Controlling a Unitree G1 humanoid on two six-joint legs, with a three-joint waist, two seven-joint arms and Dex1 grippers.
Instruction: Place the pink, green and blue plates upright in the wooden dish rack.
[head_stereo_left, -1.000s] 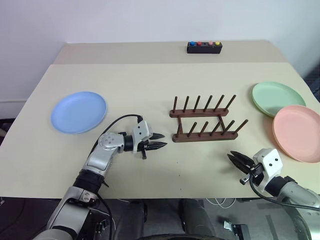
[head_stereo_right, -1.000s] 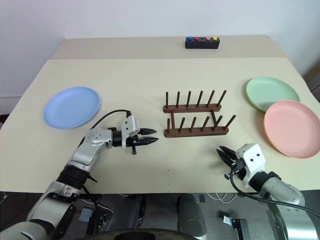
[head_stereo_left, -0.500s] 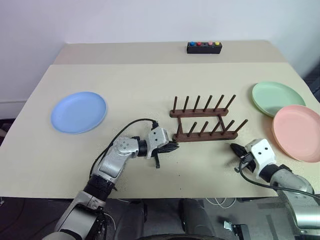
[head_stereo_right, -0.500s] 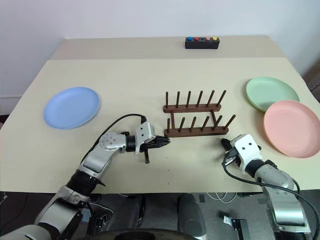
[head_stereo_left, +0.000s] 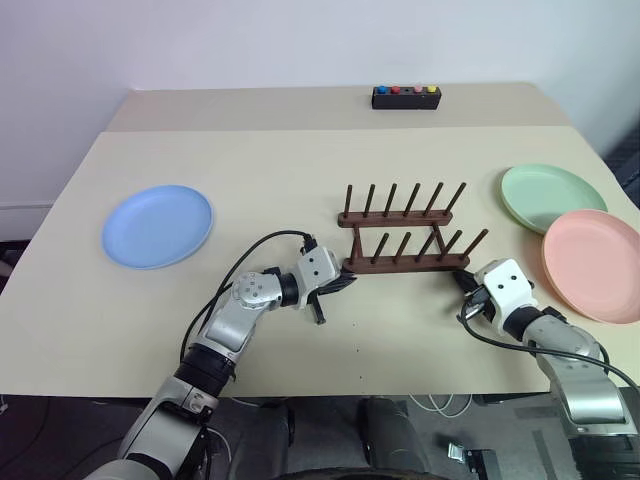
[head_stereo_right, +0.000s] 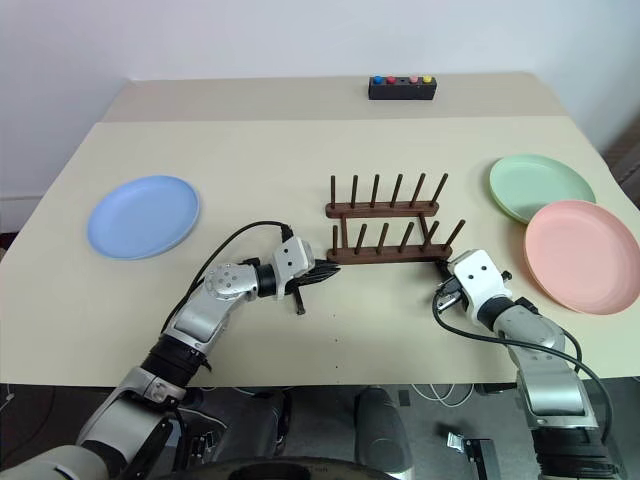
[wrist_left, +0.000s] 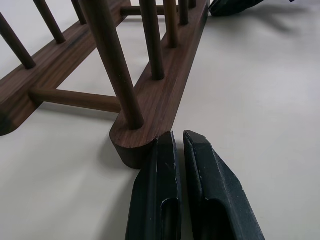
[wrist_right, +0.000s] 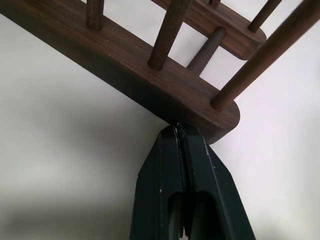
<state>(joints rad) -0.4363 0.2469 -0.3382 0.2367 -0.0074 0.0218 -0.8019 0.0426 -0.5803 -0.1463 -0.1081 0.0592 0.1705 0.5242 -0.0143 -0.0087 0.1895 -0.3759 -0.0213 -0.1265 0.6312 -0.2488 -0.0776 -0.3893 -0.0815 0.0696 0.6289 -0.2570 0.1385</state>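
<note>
The dark wooden dish rack (head_stereo_left: 405, 240) stands empty at the table's middle. My left gripper (head_stereo_left: 346, 283) is shut, its tips against the left end of the rack's near bar (wrist_left: 132, 145). My right gripper (head_stereo_left: 463, 284) is shut too, and its tips press the right end of that same bar (wrist_right: 220, 117). Flat on the table at the left lies the blue plate (head_stereo_left: 157, 225). The green plate (head_stereo_left: 552, 197) and the pink plate (head_stereo_left: 597, 264) lie flat at the right, the pink one nearer me and overlapping the green one's rim.
A black box with coloured buttons (head_stereo_left: 406, 97) sits at the table's far edge. The pink plate lies just right of my right arm. The table's front edge (head_stereo_left: 350, 385) runs close below both arms.
Both grippers have moved in to the two ends of the rack's near bar, the left from the left, the right from the front. The rack has slid slightly toward the far side.
</note>
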